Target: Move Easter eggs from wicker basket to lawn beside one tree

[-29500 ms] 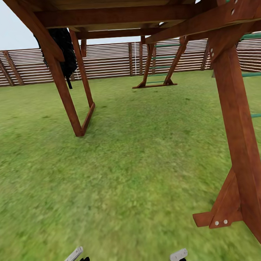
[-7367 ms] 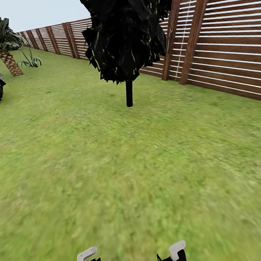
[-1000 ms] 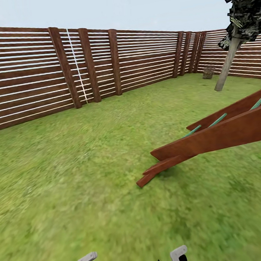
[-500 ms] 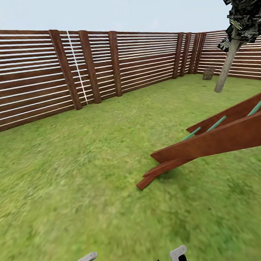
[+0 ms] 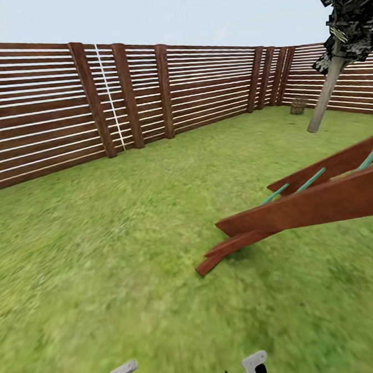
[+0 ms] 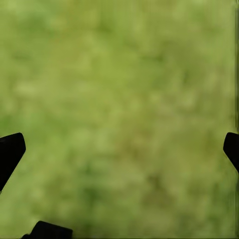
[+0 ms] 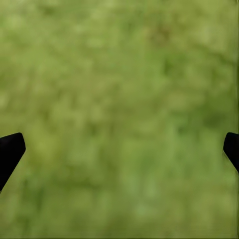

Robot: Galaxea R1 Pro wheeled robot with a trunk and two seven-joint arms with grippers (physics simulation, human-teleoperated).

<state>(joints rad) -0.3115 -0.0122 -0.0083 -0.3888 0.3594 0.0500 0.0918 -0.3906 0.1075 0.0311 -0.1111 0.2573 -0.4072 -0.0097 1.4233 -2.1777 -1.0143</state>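
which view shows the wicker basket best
The head view: the wicker basket is a small brown shape far off by the fence, near the tree. Both wrist views show blurred lawn between open fingers.

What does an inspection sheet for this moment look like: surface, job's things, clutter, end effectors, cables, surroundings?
Surface: lawn, green grass running up to the fence.
Job's things: wicker basket, small and far off near the fence corner; whether eggs are in it cannot be told. Pale-trunked tree leans just right of it.
Clutter: nothing seen.
End effectors: left end effector and right end effector both open, fingertips wide apart over grass, nothing between them.
Cables: nothing seen.
Surroundings: brown slat fence along the back; wooden playset ramp with green rungs resting on the grass at right; pale sky above.
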